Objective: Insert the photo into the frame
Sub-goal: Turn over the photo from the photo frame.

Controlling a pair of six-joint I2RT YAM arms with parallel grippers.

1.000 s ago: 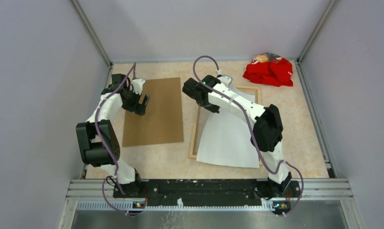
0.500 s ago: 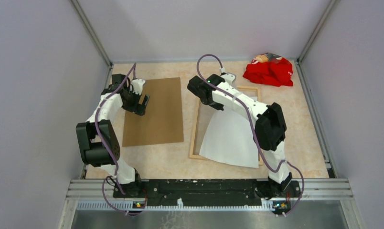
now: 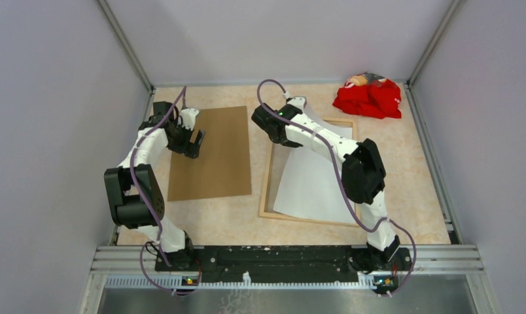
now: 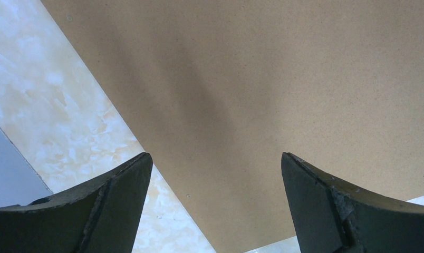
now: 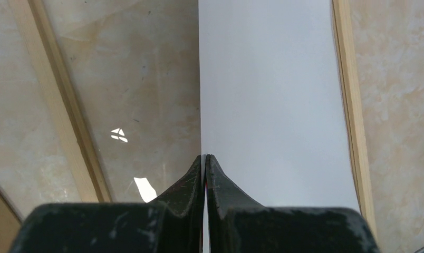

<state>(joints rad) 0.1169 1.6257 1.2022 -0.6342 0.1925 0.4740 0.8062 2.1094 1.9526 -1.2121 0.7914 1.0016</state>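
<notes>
Photo point(image 3: 313, 186) lies white side up, skewed over the frame point(image 3: 266, 186). Its left edge cuts diagonally across the clear pane point(image 5: 131, 79), so a wedge of glass on the left is uncovered. Its right edge runs close along the right rail.

Right gripper point(image 5: 205, 158) is closed, pinching the photo's left edge near the far corner. On the wrist view the paper edge runs straight into the closed tips.

Left gripper point(image 4: 215, 158) is wide open and holds nothing. It hovers over the left edge of the brown backing board point(image 4: 283, 79), which lies flat beside the frame.

My read: I'm at squaring the print into the recess. Next move calls for swinging the pinched corner low toward the frame's far-left corner, then letting go. Can't tell whether the near edge sits inside the near rail or rides on it.
</notes>
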